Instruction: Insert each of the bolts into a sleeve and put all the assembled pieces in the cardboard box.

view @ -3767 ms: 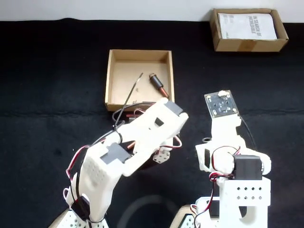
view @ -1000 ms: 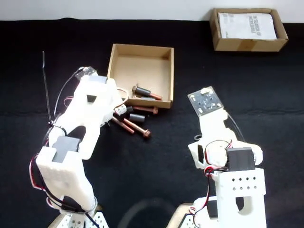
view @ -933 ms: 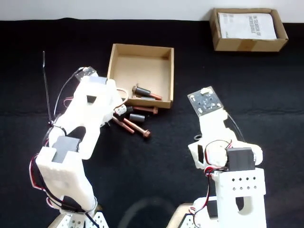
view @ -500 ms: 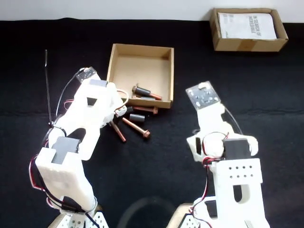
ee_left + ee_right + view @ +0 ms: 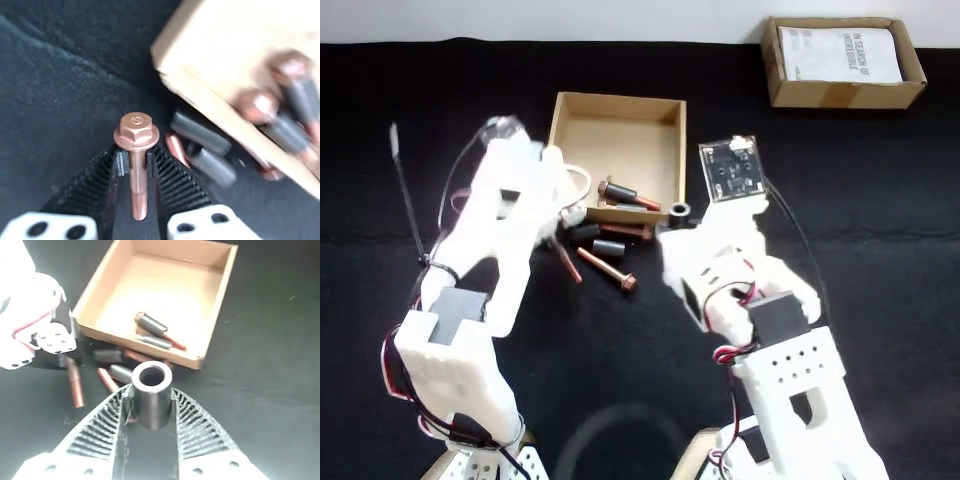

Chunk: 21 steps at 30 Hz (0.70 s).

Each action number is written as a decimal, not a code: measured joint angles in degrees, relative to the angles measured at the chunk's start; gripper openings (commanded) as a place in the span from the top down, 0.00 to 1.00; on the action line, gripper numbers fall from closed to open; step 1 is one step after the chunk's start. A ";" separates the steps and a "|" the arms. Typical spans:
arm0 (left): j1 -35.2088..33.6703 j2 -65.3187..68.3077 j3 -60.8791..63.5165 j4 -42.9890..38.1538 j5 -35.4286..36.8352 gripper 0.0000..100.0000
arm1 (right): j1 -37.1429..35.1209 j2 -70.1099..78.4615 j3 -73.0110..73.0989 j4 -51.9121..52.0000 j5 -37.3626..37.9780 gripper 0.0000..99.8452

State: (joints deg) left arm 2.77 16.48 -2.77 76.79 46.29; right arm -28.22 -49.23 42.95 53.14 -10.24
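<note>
- We take this for a small robotics lab or maker's bench
- We see two white plastic arms, the left arm (image 5: 490, 260) and the right arm (image 5: 770, 345), with bare red and black wires and an exposed circuit board (image 5: 732, 168)
- A black cloth (image 5: 880, 260) covers the whole table, with a white wall (image 5: 570, 18) along its far edge
- Loose copper bolts (image 5: 603, 265) and dark sleeves (image 5: 608, 247) lie beside a cardboard box (image 5: 617, 102); at far right a second box (image 5: 840, 96) holds a printed sheet (image 5: 840, 55)

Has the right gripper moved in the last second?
Yes. Holding a sleeve, the right gripper has swung away from its base, up to the cardboard box's front right corner.
</note>
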 measured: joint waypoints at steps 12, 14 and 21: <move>0.00 -24.79 -14.07 10.11 -14.86 0.99 | -7.38 -20.48 16.62 -6.95 -0.44 0.99; 0.88 -28.75 -12.66 10.11 -16.00 0.99 | -7.38 -26.29 22.07 -9.41 1.58 0.99; 10.37 -38.24 -4.48 9.85 -18.81 0.99 | -7.65 -39.12 34.55 -12.13 6.33 0.99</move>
State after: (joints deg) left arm 13.14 -21.76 -7.25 86.64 27.47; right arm -35.87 -88.35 77.49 41.01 -3.91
